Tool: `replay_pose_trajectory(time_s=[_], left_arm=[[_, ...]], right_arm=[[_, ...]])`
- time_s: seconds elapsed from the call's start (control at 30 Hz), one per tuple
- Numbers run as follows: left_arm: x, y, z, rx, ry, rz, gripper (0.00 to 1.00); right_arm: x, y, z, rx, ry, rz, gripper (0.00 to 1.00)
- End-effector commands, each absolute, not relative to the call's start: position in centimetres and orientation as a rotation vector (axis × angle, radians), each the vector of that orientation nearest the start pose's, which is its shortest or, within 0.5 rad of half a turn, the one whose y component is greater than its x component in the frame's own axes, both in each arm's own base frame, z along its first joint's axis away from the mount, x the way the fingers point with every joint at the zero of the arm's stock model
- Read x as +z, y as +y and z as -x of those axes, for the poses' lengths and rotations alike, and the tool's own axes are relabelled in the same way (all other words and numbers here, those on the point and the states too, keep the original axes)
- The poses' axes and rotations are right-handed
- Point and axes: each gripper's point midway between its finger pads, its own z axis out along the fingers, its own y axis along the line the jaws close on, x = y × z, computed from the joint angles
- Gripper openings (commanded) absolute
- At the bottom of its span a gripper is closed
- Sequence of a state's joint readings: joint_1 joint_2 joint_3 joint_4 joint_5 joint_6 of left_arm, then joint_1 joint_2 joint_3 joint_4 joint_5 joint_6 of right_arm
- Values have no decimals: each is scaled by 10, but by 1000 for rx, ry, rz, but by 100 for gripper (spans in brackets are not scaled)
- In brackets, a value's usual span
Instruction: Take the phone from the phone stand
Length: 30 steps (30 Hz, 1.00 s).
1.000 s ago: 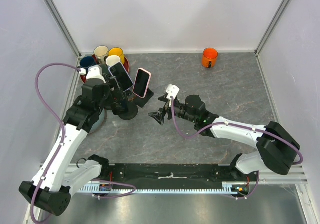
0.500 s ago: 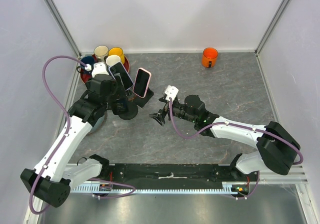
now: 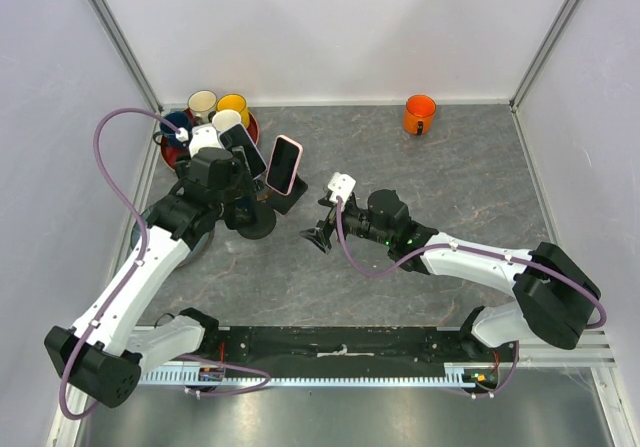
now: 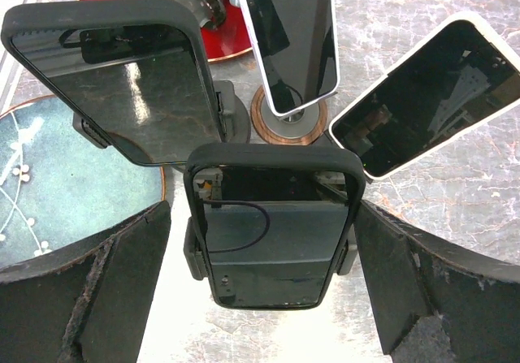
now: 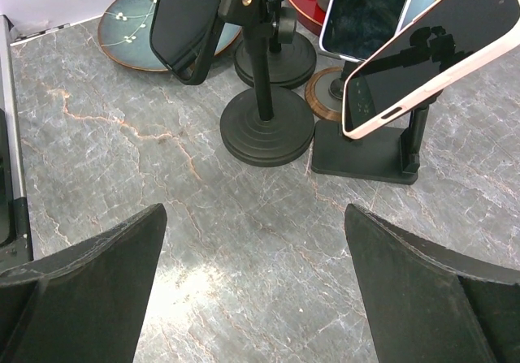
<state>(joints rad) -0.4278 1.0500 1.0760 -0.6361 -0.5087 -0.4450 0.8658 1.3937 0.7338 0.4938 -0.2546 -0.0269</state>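
Note:
Several phones stand on stands at the table's left. In the left wrist view a black-cased phone (image 4: 272,233) sits in a clamp holder, right between my fingers. My left gripper (image 4: 272,294) is open, with one finger (image 4: 106,290) on each side of it, not touching. From above the left gripper (image 3: 232,189) hovers over the cluster and hides that phone. A pink-cased phone (image 3: 284,164) leans on a flat black stand (image 5: 366,156). My right gripper (image 3: 318,232) is open and empty, well above the table, right of the round stand base (image 5: 266,123).
Another black-cased phone (image 4: 114,79) and a white-cased phone (image 4: 288,38) stand behind. Mugs on a red tray (image 3: 215,112) crowd the back left corner. A blue plate (image 5: 134,22) lies to the left. An orange mug (image 3: 419,114) stands at the back right.
My left arm has moved a little, turning its gripper over the phone stands. The right arm has hardly moved.

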Motion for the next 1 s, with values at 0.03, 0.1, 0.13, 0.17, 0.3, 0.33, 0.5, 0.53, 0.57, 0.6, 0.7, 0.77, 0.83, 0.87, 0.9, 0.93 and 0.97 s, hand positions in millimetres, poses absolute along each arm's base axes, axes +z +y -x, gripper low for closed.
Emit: replay_pose_trajectory(time_s=[0.03,0.1,0.13,0.17,0.3,0.33,0.5,0.53,0.57,0.6,0.7,0.77,0.83,0.87,0.9,0.93,0.97], left_arm=[[241,-62,-316,44,2040,341,100],[238,-63,-317,42,2044,344,100],[238,-64,-317,38,2044,348,100],[236,-64,-317,38,2048,348,99],[235,-67,-318,25,2051,348,96],[234,-67,-318,26,2054,349,95],[226,-69,-317,30,2071,343,93],[226,-70,-317,25,2072,342,92],[225,-70,-317,27,2074,344,92],[224,-70,-317,28,2077,341,91],[223,-71,-317,28,2082,340,91],[222,-72,-318,29,2085,336,90],[223,-73,-318,25,2082,335,86],[223,-74,-318,24,2083,332,84],[223,-75,-318,22,2084,326,83],[223,-75,-318,21,2083,322,79],[224,-75,-317,20,2082,316,77]], right_arm=[[213,367,-254,840,1465,947,98],[213,367,-254,839,1464,948,98],[214,367,-254,838,1463,946,98],[213,367,-255,838,1465,947,98],[213,367,-253,842,1462,953,98],[212,367,-254,841,1465,954,98],[213,367,-253,846,1460,956,98],[213,368,-252,847,1459,957,98],[214,368,-252,846,1457,957,98],[213,368,-252,846,1459,958,98],[214,367,-252,846,1456,957,98],[214,367,-252,847,1455,958,98],[214,367,-252,845,1455,958,98],[214,367,-252,846,1454,959,98],[213,367,-252,846,1456,960,98],[213,367,-252,846,1456,957,98],[213,367,-251,848,1455,959,98]])
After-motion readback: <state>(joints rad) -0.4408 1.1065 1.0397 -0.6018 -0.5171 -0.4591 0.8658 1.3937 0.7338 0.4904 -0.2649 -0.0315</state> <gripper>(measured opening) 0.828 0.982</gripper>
